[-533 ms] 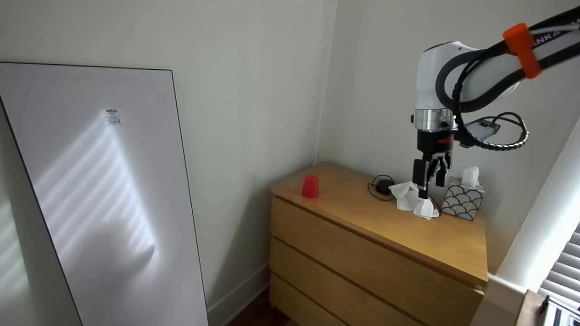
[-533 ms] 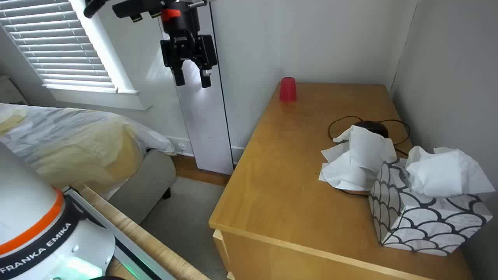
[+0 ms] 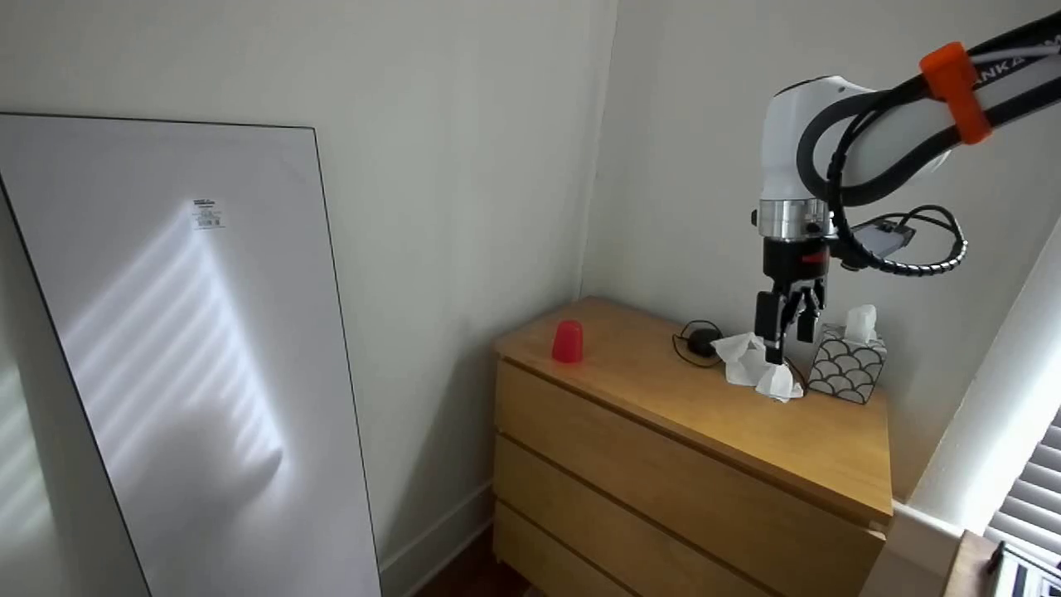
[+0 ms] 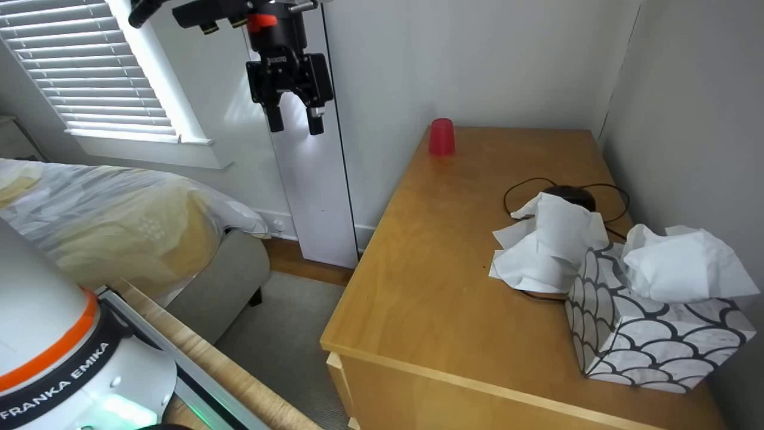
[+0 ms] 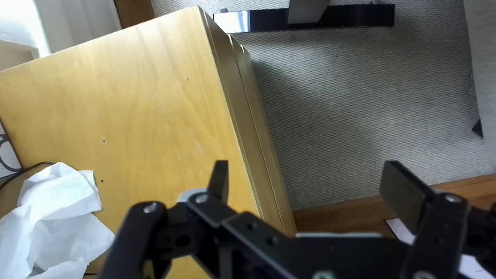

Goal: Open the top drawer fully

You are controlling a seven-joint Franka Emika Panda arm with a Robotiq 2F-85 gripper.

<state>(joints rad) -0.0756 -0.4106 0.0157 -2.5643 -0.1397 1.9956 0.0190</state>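
The top drawer (image 3: 663,477) is the uppermost wide, light-oak front of the dresser, plain and without a handle. It sits under the dresser top's front edge, and no opening into it shows. In an exterior view only its end (image 4: 339,382) shows beneath the corner of the top. In the wrist view its front (image 5: 243,116) is a narrow strip seen from above. My gripper (image 3: 790,338) points down, open and empty, and touches nothing. It also shows in an exterior view (image 4: 296,126) well above the dresser top's height. In the wrist view the fingers (image 5: 306,170) straddle the front edge line from above.
On the dresser top (image 3: 713,423) stand a red cup (image 3: 568,342), a black round device with a cable (image 3: 704,342), crumpled tissues (image 3: 750,365) and a patterned tissue box (image 3: 847,371). A bed with a grey frame (image 4: 221,283) lies across the carpet. A white panel (image 3: 207,373) leans on the wall.
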